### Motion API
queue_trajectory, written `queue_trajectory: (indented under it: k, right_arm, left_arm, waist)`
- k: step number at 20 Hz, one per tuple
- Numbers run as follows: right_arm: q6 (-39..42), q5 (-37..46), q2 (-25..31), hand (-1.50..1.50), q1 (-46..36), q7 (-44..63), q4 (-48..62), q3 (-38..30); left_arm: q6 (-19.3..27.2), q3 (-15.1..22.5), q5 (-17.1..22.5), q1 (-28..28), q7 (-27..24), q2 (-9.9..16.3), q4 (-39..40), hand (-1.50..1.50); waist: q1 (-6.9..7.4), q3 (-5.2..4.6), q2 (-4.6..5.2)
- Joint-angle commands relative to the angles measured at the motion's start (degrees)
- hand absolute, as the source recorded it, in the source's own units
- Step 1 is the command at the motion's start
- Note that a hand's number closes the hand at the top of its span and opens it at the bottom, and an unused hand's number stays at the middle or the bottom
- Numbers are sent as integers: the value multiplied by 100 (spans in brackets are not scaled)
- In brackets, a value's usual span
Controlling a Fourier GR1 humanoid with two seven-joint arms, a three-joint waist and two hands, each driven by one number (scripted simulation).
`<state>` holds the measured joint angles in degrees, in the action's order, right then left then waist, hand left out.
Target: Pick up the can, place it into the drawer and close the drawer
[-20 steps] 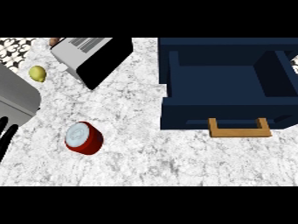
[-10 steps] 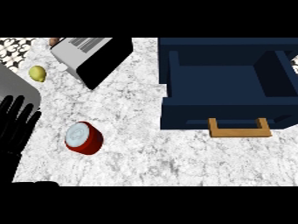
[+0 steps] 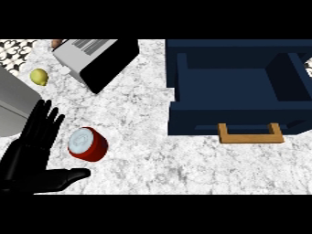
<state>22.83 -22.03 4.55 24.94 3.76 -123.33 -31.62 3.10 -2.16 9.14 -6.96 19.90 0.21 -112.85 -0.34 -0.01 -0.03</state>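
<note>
Can [image 3: 87, 144], red with silver lid, upright on marble counter [image 3: 145, 155], near left. Just left of it: left hand [image 3: 29, 160], fingers straight, thumb out, grasping nothing. Far right: open navy drawer [image 3: 243, 98], wooden handle [image 3: 250, 135] nearest.

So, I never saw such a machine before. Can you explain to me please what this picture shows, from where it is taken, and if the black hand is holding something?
The picture looks steeply down from the robot's head onto a white marble counter. The black hand at the lower left is the robot's left hand; its fingers are straight and open, and it holds nothing. The right hand is not in view. Just beside the hand stands a short red can with a silver top, not yet grasped. At the upper right a dark blue drawer with a wooden handle is pulled open. Also there: a small yellow lemon and a grey and black toaster.
</note>
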Motion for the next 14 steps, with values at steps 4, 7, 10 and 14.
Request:
queue_trajectory:
  k: [4, 7, 10, 14]
  right_arm:
    - [475, -440, -47, -150, 372, 148, -254, -430]
    - [280, -273, -62, -150, -65, 224, 8, -413]
    - [447, -504, -149, -150, 212, 309, -292, -566]
    - [498, -324, -221, -150, 91, 379, -223, -587]
  left_arm:
    - [246, 236, -229, -35, -694, -21, 806, -150]
    - [-93, -229, -42, -130, -1249, 14, 1324, -150]
    - [4, -399, 9, -41, -1553, 176, 1675, -150]
    - [-102, -404, -79, -126, -2139, 100, 2341, -150]
  waist:
    - [-11, 0, -5]
    - [15, -1, -1]
    - [2, -1, -3]
    - [9, -1, -1]
